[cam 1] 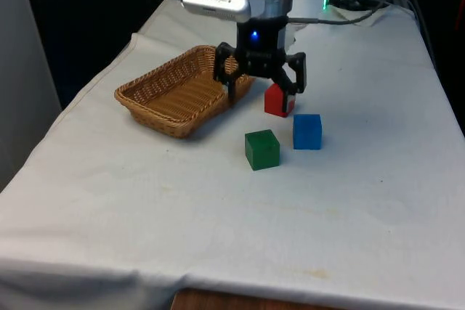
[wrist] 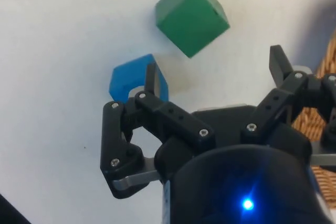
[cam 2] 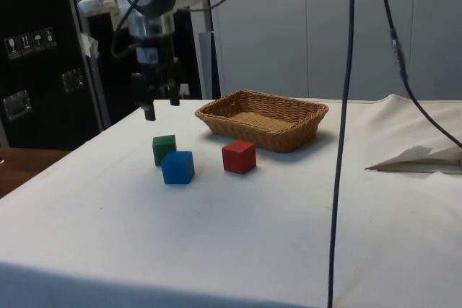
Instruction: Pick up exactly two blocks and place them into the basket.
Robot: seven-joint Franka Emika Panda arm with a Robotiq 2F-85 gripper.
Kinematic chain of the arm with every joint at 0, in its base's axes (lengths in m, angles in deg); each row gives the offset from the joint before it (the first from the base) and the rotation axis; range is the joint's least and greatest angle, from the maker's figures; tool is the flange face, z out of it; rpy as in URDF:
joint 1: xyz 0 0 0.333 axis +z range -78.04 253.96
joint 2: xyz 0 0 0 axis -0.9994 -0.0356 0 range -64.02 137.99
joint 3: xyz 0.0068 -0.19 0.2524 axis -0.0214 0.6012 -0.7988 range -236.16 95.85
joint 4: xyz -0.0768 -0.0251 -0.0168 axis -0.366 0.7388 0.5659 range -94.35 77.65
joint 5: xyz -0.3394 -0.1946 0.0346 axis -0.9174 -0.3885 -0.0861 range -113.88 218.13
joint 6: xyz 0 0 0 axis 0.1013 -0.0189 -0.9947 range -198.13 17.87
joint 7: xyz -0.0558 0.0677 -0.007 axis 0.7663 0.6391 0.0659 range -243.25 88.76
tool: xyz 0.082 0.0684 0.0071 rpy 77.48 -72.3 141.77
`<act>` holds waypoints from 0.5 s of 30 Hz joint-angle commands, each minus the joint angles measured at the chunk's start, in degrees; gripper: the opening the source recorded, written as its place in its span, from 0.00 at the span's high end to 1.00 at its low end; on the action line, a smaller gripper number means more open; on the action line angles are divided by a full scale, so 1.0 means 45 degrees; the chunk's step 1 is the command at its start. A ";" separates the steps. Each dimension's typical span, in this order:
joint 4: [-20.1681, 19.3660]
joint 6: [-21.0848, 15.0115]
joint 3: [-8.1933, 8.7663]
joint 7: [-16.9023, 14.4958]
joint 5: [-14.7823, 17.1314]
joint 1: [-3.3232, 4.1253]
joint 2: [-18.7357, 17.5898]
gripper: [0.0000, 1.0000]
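White cloth covers the table (cam 1: 218, 223). The claw (cam 1: 260, 86) is held above it, fingers spread apart, nothing gripped. In the front view, the red block (cam 1: 278, 102) sits just behind the claw, the green block (cam 1: 261, 149) at 6 o'clock and the blue block (cam 1: 307, 131) at 4 o'clock. The wicker basket (cam 1: 156, 96) lies at 9 o'clock, long axis running 8 to 2. Small writing is seen on the white camera module on the arm.
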 commanded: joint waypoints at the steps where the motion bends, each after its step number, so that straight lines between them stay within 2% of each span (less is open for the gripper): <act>1: 0.0102 -0.0127 -0.0115 -0.0025 0.0178 -0.0051 -0.0166 0.00; 8: 0.0178 -0.0560 -0.0204 -0.0064 0.0713 -0.0076 -0.0649 0.00; 9: 0.0191 -0.0395 -0.0089 0.0013 0.0547 0.0013 -0.0611 0.00; 10: 0.0178 -0.0611 -0.0204 -0.0064 0.0764 -0.0064 -0.0700 0.00; 15: 0.0153 -0.0879 -0.0216 -0.0064 0.1057 -0.0064 -0.1006 0.00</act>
